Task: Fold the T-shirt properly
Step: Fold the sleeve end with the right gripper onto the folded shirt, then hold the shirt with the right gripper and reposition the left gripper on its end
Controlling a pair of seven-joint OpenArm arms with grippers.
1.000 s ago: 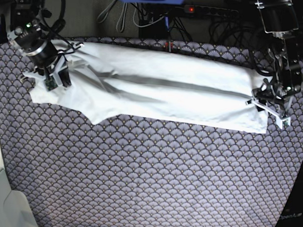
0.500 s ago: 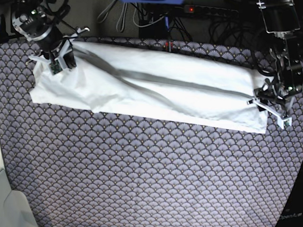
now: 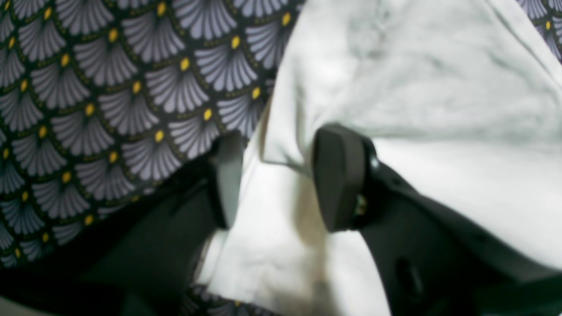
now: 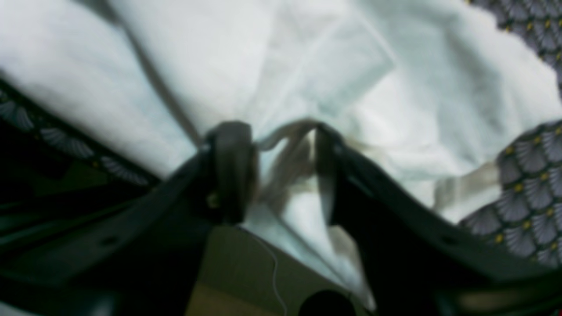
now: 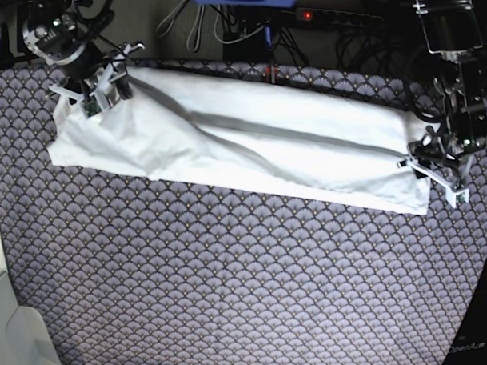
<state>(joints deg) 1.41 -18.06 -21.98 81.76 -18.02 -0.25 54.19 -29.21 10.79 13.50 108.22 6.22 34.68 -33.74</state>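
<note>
The T-shirt (image 5: 229, 138) lies in a long band across the bench (image 5: 240, 278). Right fingers (image 4: 232, 171) are spread with a fold between them; left fingers (image 3: 338, 175) straddle the hem, spread. Either could drag cloth on lifting, spoiling the fold.

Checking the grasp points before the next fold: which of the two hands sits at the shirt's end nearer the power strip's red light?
The right hand, at the T-shirt's end on the base view's left; the left hand sits at the far opposite end.
</note>
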